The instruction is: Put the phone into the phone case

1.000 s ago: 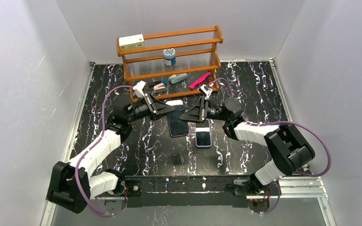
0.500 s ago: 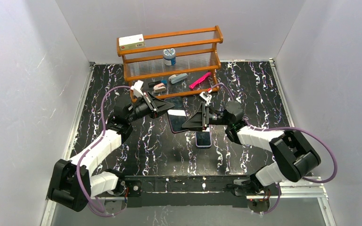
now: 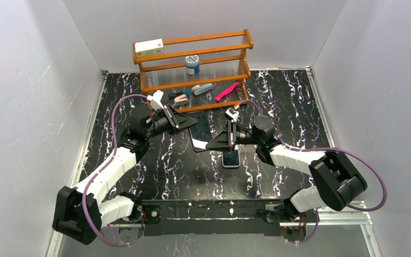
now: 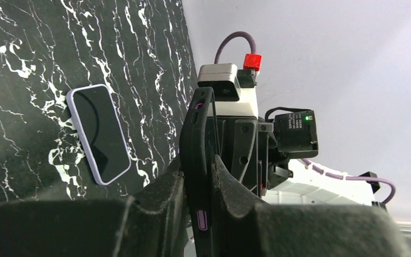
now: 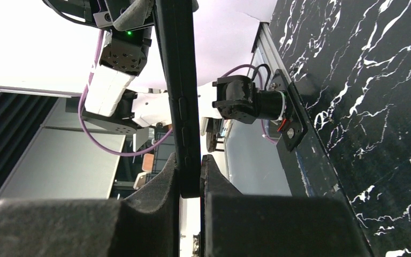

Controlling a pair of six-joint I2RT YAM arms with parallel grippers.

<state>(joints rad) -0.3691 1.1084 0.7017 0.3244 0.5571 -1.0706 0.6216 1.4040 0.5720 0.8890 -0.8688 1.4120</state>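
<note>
Two grippers hold the case mid-frame in the top view. The right gripper, open half a second ago, has clamped its lower edge; the left gripper still pinches the upper. The phone lies just below. Left wrist: case edge-on between closed fingers, phone at left. Right wrist: fingers tight on the case, likely steadying it.

This was a robotics lab's test cell, not a lived-in room. Plain white panel walls boxed in a black, marble-patterned worktop on three sides. Two black-and-white robot arms, the left arm and the right arm, were bolted by an aluminium rail at its near edge, with purple cables looping from their wrists. A wooden rack of small household items and the phone served as the only furnishings. Past the enclosure, the right wrist view showed dark slatted panels.
</note>
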